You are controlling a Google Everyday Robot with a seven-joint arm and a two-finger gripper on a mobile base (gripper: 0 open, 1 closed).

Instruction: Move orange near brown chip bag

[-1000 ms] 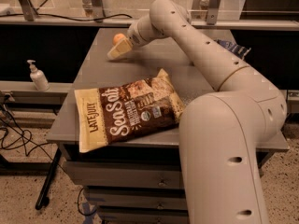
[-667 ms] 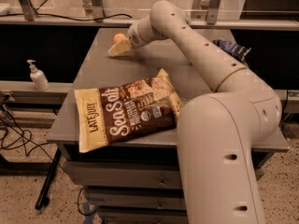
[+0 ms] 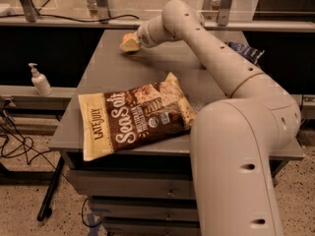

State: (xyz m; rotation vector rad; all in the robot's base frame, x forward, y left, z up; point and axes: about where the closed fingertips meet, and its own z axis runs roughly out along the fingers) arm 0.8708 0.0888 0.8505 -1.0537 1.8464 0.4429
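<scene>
End effector [image 3: 131, 43]: hovering low over the far left part of the desk [image 3: 110, 73], pointing left; grip state cannot be told.
Orange [image 3: 127, 37]: showing only as a small orange-tinted patch at the end effector's far edge; whether it is being held or is merely sitting against the tip cannot be told.
Arm [image 3: 216, 58]: reaching from the near right, across the desk, towards the far left.
Brown chip bag [image 3: 133, 114]: lying flat on the near left part of the desk, well apart from the end effector, one corner overhanging the front edge.
Dark blue snack bag [image 3: 246, 51]: lying at the far right, partly hidden behind the arm.
Pump bottle [image 3: 39, 80]: standing upright on a ledge left of the desk.
</scene>
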